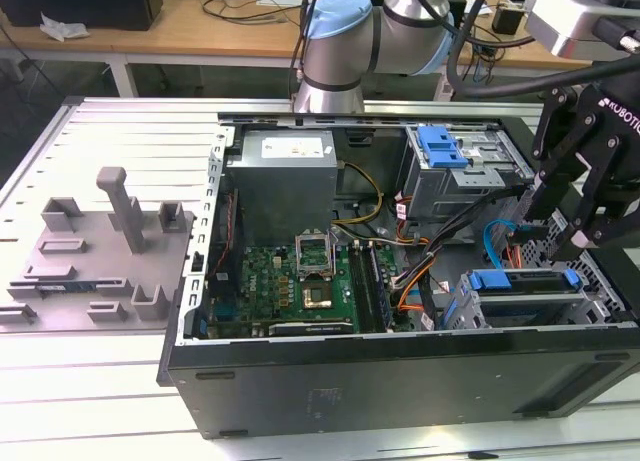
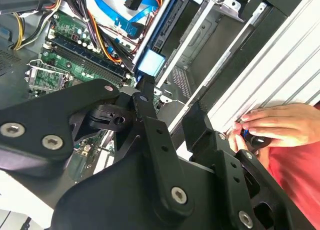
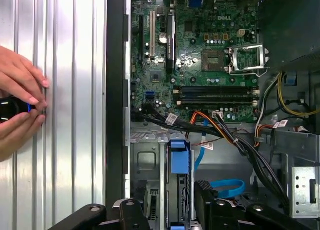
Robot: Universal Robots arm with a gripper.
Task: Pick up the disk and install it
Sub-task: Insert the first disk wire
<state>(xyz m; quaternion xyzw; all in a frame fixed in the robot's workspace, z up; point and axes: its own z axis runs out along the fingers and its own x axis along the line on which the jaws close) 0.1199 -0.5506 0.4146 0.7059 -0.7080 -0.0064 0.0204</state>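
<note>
In the exterior view the disk (image 1: 520, 280) stands on edge in the bay (image 1: 530, 313) at the near corner of the open computer case (image 1: 400, 391), on the exterior view's right, with its blue frame showing along the upper edge. The gripper (image 1: 558, 231) hangs just over it, jaws apart, well away from the blue latch (image 1: 440, 146) on the farther cage. White lettering runs down the gripper's black body and a pale label lies on the power supply (image 1: 280, 191); I leave both unread. In the second wrist view the gripper (image 2: 170, 100) has its jaws spread with nothing clamped. The disk (image 2: 150, 64) runs edge-on just beyond the fingertips, and a person's hand (image 2: 280, 125) rests on the ribbed table (image 2: 295, 55) beside the case. In the first wrist view the disk (image 3: 180, 160) lies between the spread fingers (image 3: 210, 200), apart from both, near the motherboard (image 3: 200, 50) with its fine print. The disk looks stiff, dense for its size, slick on bare metal and sensitive to knocks. I judge the blue plastic frame along its long edges the best place to grip.
</note>
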